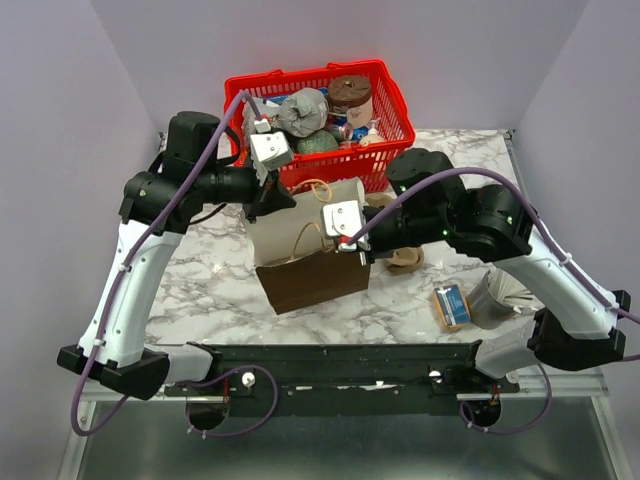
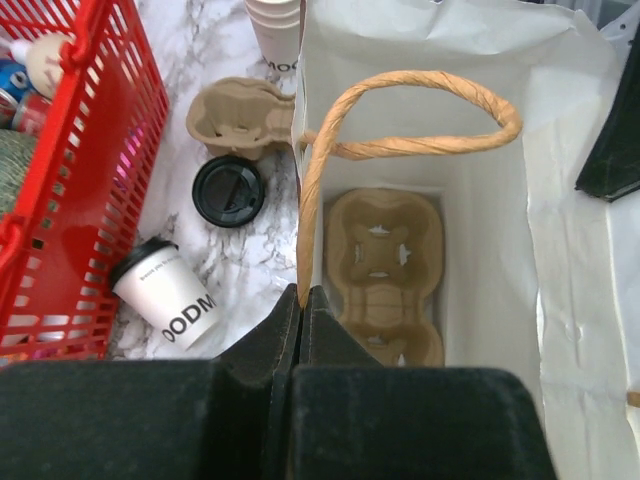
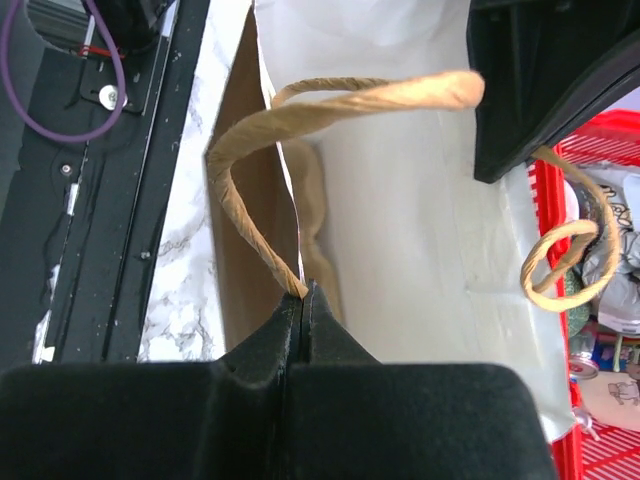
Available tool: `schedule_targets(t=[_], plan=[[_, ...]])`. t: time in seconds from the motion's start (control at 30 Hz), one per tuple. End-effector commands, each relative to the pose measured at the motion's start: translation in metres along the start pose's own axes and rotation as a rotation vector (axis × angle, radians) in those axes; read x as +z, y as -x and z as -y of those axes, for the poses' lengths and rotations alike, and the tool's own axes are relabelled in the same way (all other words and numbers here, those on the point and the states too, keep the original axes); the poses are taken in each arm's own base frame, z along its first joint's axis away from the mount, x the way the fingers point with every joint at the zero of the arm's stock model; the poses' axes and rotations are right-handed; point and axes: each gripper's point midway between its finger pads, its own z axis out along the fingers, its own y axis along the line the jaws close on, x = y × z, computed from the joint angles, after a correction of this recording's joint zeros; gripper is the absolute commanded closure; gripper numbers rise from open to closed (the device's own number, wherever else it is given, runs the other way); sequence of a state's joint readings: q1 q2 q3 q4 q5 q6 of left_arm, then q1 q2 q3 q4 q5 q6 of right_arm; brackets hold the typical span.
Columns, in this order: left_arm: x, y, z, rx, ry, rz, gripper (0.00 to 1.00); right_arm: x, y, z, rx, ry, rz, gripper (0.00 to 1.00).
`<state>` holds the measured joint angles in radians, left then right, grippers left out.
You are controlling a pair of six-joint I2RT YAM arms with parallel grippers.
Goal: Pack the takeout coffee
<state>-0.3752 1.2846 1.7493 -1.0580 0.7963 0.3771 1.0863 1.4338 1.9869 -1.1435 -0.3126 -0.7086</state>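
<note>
The takeout coffee (image 2: 165,297), a white cup with a black dome lid and dark print, shows only in the left wrist view, on the marble between the red basket (image 2: 80,180) and the paper bag (image 2: 480,200). The bag stands open, with a pulp cup carrier (image 2: 385,275) on its bottom. My left gripper (image 2: 302,292) is shut on the bag's far rim at the foot of its twisted paper handle (image 2: 420,105). My right gripper (image 3: 303,288) is shut on the near rim by the other handle (image 3: 330,105). In the top view the bag (image 1: 310,275) hangs between both grippers, and the coffee is hidden.
A loose black lid (image 2: 228,190), a second pulp carrier (image 2: 240,118) and a stack of lidless cups (image 2: 272,30) lie beside the bag. The red basket (image 1: 395,100), full of items, stands at the back. A small blue box (image 1: 452,305) lies at the front right.
</note>
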Motion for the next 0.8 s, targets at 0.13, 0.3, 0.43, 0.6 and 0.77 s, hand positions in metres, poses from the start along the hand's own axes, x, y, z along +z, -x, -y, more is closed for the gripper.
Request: schedule_targets(t=[0.13,0.3,0.43,0.6,0.77], plan=[[-0.006,0.012,-0.002,-0.008,0.015,-0.007,1.00,-0.002,0.014,0.008,-0.026,-0.001,0.027,1.00],[-0.005,0.010,-0.003,-0.008,0.016,-0.012,1.00,0.000,0.011,0.006,-0.025,0.005,0.020,0.99],[-0.005,0.007,-0.004,-0.007,0.022,-0.021,1.00,0.004,0.005,0.001,-0.016,0.021,0.009,1.00],[-0.001,-0.012,-0.012,-0.036,0.060,-0.070,0.43,0.013,-0.016,-0.007,0.019,0.034,-0.046,0.64],[-0.003,-0.018,-0.033,-0.026,0.184,-0.071,0.10,0.015,-0.020,0.001,0.051,-0.020,-0.065,0.01]])
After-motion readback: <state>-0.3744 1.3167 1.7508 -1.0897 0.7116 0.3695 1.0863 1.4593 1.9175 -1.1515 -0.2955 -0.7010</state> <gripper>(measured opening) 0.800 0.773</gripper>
